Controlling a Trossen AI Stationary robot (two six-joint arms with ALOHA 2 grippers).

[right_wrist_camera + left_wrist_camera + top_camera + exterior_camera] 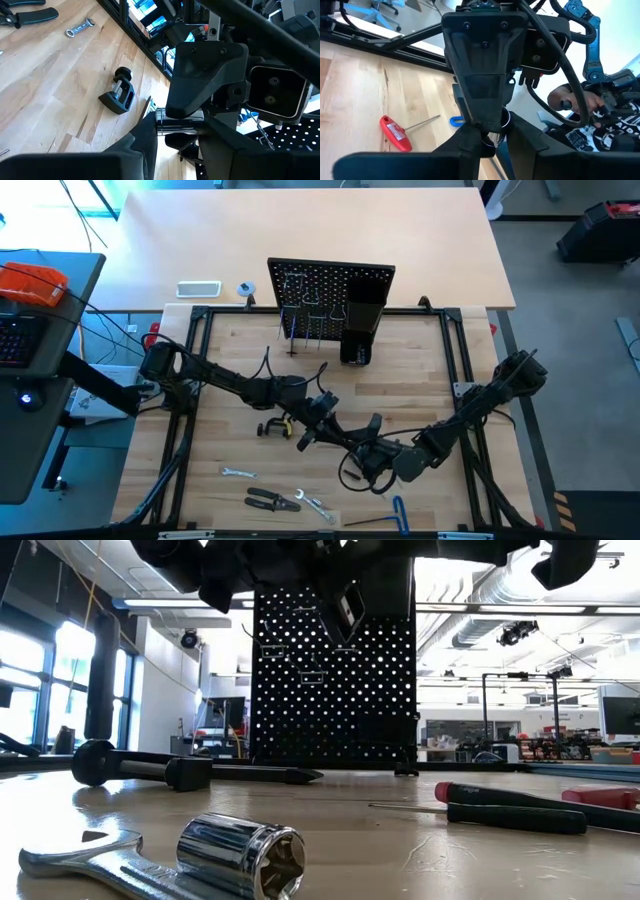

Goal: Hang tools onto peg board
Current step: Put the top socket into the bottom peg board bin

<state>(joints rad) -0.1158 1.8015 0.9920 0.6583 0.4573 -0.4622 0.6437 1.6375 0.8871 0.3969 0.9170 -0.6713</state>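
Left hand [318, 423]: over the middle of the surface [420, 370], closed narrow on a short shiny metal socket [180, 120] at its tips.
Right hand [368, 448]: nose to nose with the left hand, right at the same socket; whether it grips cannot be told.
Socket: up in the air between the two hands, lying level, clear of the surface.
Clamp [117, 95]: black, lying on its side on the surface just beside the left hand, on the side away from the right hand.
Screwdriver [395, 132]: red handle, flat on the surface near the right hand, toward the front edge.
Hex key [400, 515]: blue handle, close by the screwdriver, a little beyond the right hand.
Wrenches: one silver wrench [238, 473] past the clamp from the left hand; a second [315, 505] farther on, by the front edge.
Pliers [270, 500]: black handles, lying between the two wrenches, well apart from both hands.
Second socket [240, 855]: on its side at the front edge, touching a wrench there.
Peg board [330, 285]: upright at the back of the surface, well apart from both hands, with thin metal hooks on its face.
Holder [360, 330]: black box on the board, on the right hand's side.
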